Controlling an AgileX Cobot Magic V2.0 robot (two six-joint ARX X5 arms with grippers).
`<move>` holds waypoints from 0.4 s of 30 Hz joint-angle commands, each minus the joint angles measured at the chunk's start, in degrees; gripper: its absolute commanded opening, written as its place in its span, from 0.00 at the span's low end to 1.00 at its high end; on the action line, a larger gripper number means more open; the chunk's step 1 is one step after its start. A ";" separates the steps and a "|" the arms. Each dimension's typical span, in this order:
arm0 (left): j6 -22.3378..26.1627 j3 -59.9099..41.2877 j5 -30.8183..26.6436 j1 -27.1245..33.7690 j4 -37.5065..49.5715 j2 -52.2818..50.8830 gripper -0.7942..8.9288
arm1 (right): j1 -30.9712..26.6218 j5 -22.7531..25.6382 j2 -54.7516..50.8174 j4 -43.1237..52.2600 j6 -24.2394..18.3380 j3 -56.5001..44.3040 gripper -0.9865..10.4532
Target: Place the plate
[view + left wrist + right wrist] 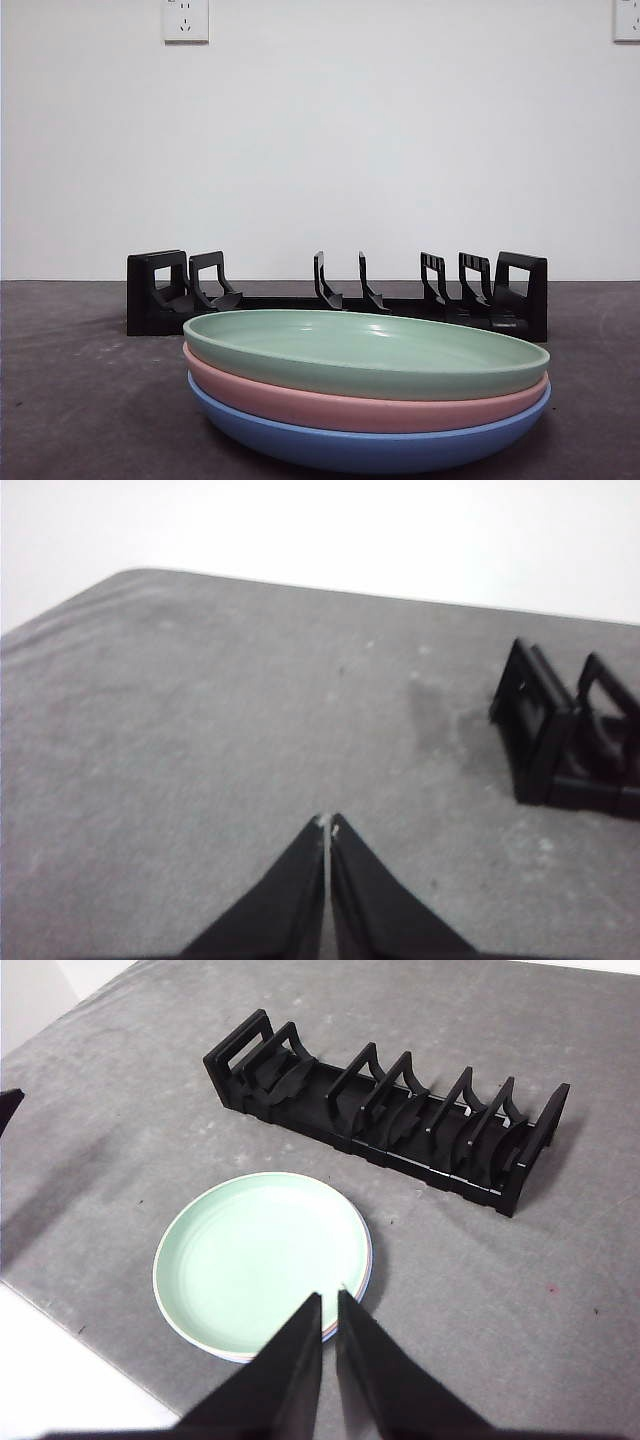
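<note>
A green plate (365, 352) lies on top of a stack of three at the near edge of the table (70, 400), resting in a pink plate (300, 398) that sits in a blue plate (350, 448). Just behind the stack, a black rack (337, 295) runs left to right with its upright dividers empty. The right gripper (329, 1298) hangs above the near rim of the stack, jaws nearly closed on nothing. The left gripper (327, 825), jaws pressed together and empty, hovers over bare table near one end of the rack. A socket (186, 19) sits on the white wall.
</note>
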 commanded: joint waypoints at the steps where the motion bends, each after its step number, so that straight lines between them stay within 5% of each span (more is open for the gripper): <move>1: 0.39 -1.14 -0.20 0.13 -0.55 -0.02 0.09 | 0.42 0.20 0.28 0.59 -0.28 0.26 0.11; 12: 2.01 -1.14 -0.24 0.15 -0.44 -0.02 0.09 | 0.42 0.20 0.28 0.59 -0.28 0.26 0.11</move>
